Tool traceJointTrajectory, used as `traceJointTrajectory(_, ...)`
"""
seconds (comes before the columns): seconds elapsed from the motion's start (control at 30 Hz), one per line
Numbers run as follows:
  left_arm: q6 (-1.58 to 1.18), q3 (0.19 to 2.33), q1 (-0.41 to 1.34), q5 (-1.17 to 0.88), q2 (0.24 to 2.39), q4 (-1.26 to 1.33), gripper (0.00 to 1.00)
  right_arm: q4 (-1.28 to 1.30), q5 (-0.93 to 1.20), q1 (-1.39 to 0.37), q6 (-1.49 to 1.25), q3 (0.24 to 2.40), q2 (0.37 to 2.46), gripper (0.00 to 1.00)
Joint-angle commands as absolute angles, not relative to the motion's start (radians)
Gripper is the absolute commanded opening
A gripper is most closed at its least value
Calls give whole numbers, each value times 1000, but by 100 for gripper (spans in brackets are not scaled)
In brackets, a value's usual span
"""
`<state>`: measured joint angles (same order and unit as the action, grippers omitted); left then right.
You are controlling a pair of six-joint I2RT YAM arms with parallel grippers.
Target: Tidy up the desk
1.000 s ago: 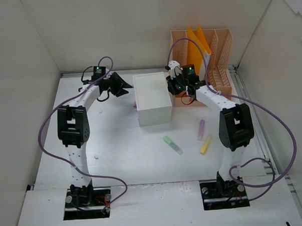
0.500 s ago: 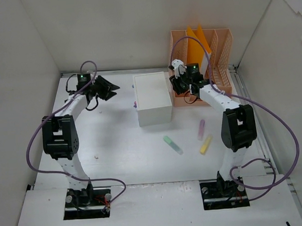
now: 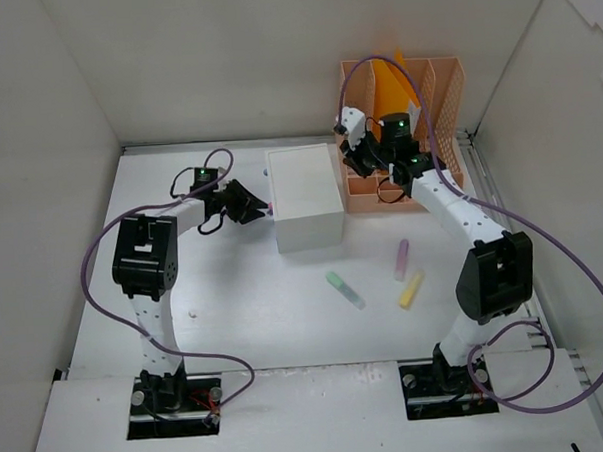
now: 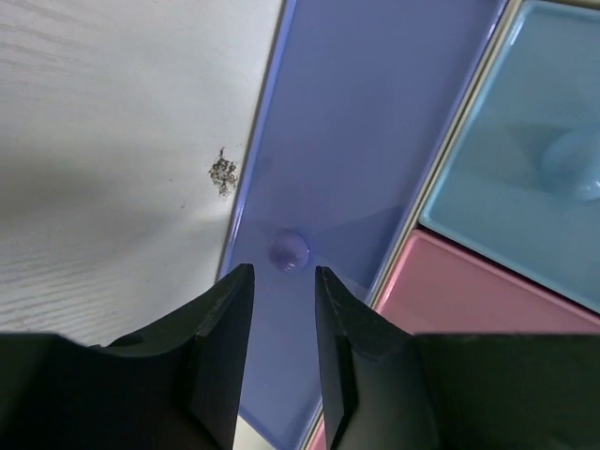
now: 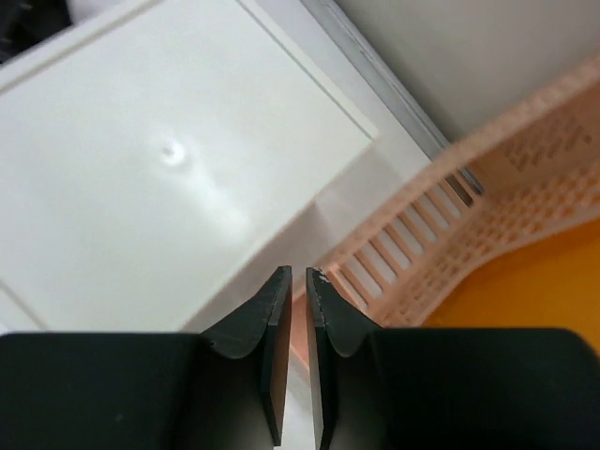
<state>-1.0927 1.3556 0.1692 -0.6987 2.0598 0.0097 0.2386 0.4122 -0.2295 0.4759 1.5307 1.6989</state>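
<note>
Here the desk (image 3: 236, 319) fills the view and looks nearly square, so its long axis is unclear. Toward 12 o'clock stands a white box (image 3: 305, 191). The left gripper (image 3: 259, 205), slightly parted and empty, faces its purple drawer (image 4: 347, 141) from 9 o'clock. The right gripper (image 3: 354, 162), pinched together on nothing, hangs between the box and the orange rack (image 3: 447, 130).

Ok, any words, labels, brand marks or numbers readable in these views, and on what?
No text can be read in any view.
On the white box: plain, no label.
On the peach file rack: faint raised marks on its lattice wall, too blurred to read.
On the green marker, purple marker and yellow marker: too small to show any print.
On the purple drawer front, blue drawer front and pink drawer front: blank.
</note>
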Motion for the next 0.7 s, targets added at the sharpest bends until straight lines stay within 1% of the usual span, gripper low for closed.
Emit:
traceJointTrajectory(0.0,-1083,1410,164,-741,2042,103,28,244,554,-288,489,1586,1696,9)
traceJointTrajectory(0.1,-1094,1411,164,-761,2059,132,27,244,561,-340,457,1623,1743,13)
traceJointTrajectory(0.33,-1140,1394,173,-804,2082,227,30,245,537,-383,410,1716,1851,15)
traceJointTrajectory(0.67,-1167,1359,173,-830,2098,285,32,245,506,-393,403,1690,1894,15)
